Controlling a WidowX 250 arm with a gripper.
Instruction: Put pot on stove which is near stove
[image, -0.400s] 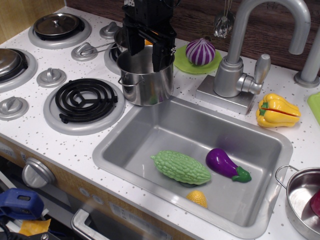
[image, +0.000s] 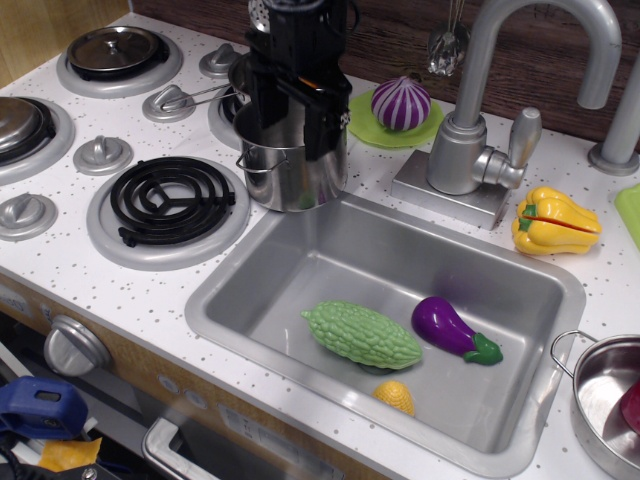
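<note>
Status as I read it from the console: the pot (image: 292, 170) stands on the white counter (image: 130, 290) just beside the sink (image: 250, 290) at its rear left corner, to the right of the stove (image: 170, 205). It is not on the coil. The placement itself is therefore not done.

The gripper (image: 293, 125) is lowered over the pot's mouth. One black finger appears to pass down the near wall of the pot, while the other is lost against the dark body and the rim. I cannot tell whether the jaws are closed on the rim or merely straddling it with clearance. I judge the grasp to be at or near completion, with lift, transfer left and set-down still outstanding.

Items I cannot confirm:
- The far rim and the right handle of the pot are covered by the gripper.
- The pot's interior is hidden, so I cannot say whether it is empty.
- A second steel vessel behind the pot is mostly blocked from view.
- Contact between the pot base and the sink edge is not resolvable.

The stove coil itself is bare and unobstructed.
</note>
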